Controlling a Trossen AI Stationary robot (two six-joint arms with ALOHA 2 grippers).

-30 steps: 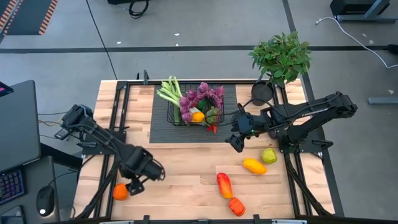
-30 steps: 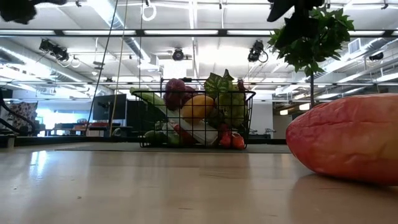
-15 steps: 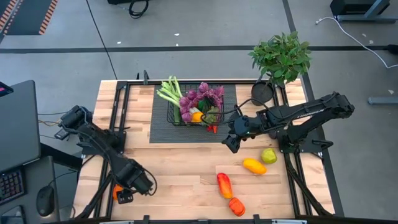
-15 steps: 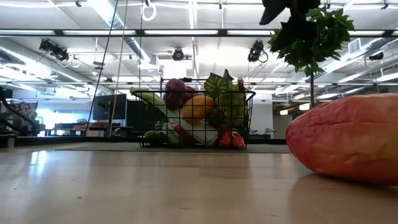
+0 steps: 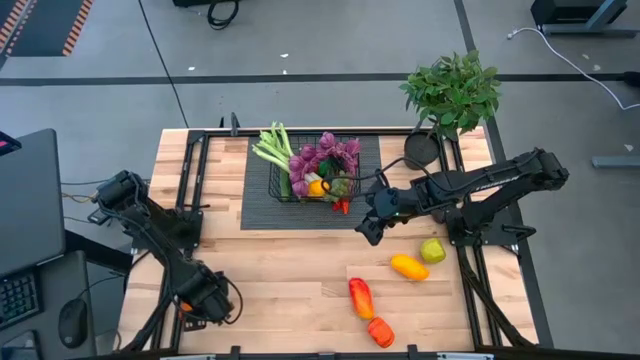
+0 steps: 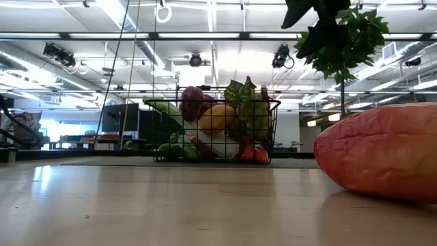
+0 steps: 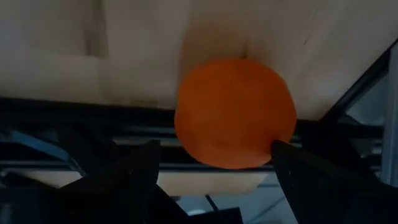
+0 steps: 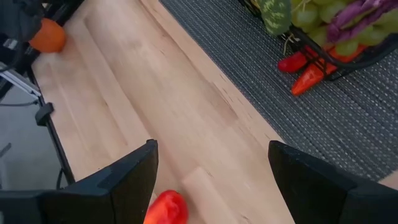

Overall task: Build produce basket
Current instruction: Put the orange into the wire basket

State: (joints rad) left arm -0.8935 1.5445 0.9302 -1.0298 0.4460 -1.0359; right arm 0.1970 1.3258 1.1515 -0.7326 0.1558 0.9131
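- Basket (image 5: 318,172) is seen on the dark mat (image 5: 262,205) at the far middle of the surface (image 5: 290,265), already crowded with produce: a leek (image 5: 271,150), purple grapes (image 5: 322,157) and green grapes (image 8: 323,22) among it.
- An orange (image 7: 235,112) is the piece in hand; it lies at the near left corner of the surface, well apart from the basket.
- The left claw (image 7: 214,163) is placed low over the orange, its fingers spread wide, one on each side of the fruit; no firm contact can be made out, so nothing is judged to be held yet.
- For a good grasp, the fruit should be kept centred between the fingers, which are best lowered past its widest part before they are closed; a round fruit is likely to roll or squirt out if pinched high or off-centre, and the edge of the surface is close.
- Once gripped, the orange should be lifted clear before it is carried, and set into a gap in the pile so nothing is knocked out.
- The right claw (image 8: 211,163) is held open and empty above the bare wood near the mat's front edge.
- A red pepper (image 5: 360,297), a yellow fruit (image 5: 409,266) and a green fruit (image 5: 432,250) are left on the near right of the surface.
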